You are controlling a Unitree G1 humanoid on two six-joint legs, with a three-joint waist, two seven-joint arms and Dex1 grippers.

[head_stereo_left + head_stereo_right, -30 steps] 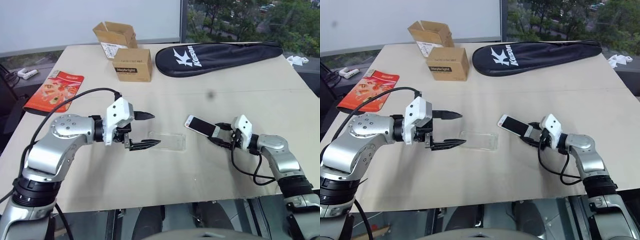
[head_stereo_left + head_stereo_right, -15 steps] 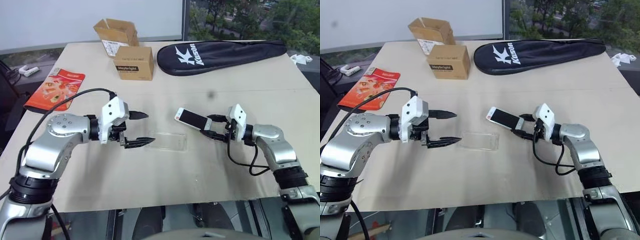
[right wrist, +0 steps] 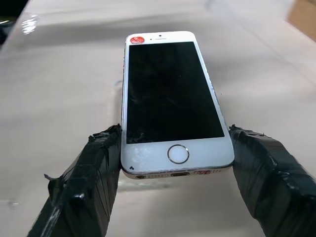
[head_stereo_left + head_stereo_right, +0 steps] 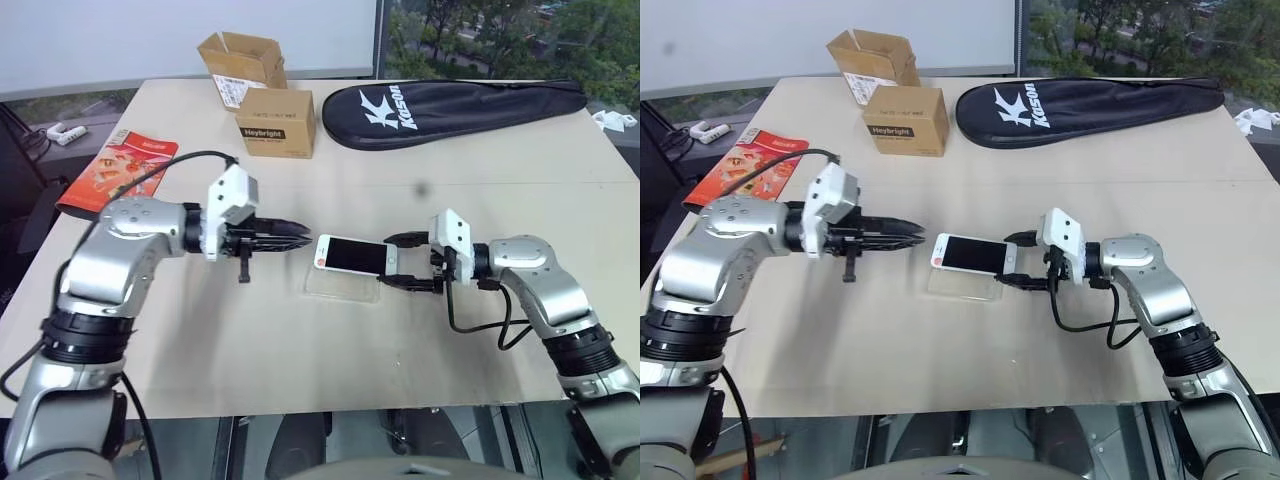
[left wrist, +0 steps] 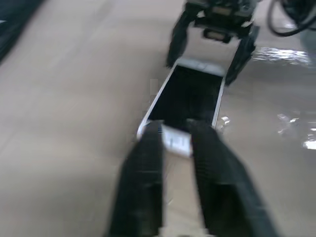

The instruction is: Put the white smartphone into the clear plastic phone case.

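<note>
white smartphone [image 3: 170, 98] between right fingers [image 3: 84, 182], above clear plastic phone case [image 4: 345, 287]

Head cameras look forward and down over the table [image 4: 400, 340] from above, side by side, sharing the same scene. Each wrist camera looks along its own hand, close on the phone [image 3: 170, 94] from opposite ends.

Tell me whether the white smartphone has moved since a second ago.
Yes. The right hand has carried the white smartphone toward the robot's left; it now hangs over the clear plastic phone case, which it lay beside earlier.
</note>
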